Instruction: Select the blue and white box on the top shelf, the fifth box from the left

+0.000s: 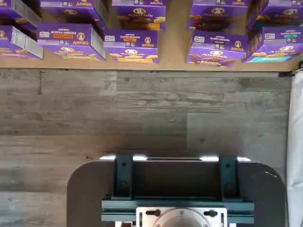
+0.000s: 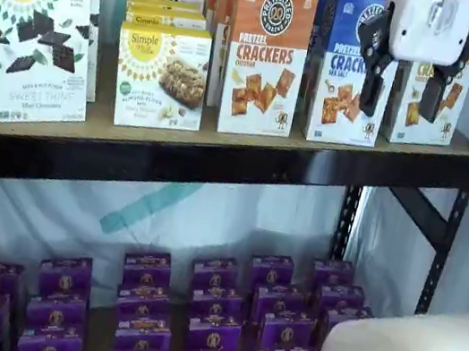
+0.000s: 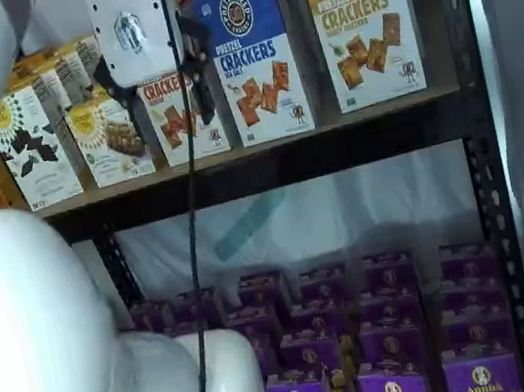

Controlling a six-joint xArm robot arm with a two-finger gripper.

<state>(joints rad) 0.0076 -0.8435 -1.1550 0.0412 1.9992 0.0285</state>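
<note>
The tool (image 2: 404,85) hangs in front of the top shelf (image 2: 221,150), its black fingers (image 2: 376,69) spread wide with nothing between them, and its white body covers the upper right corner of the blue and white pretzel cracker box (image 2: 346,68). That box (image 3: 253,55) stands upright between orange and tan cracker boxes.
</note>
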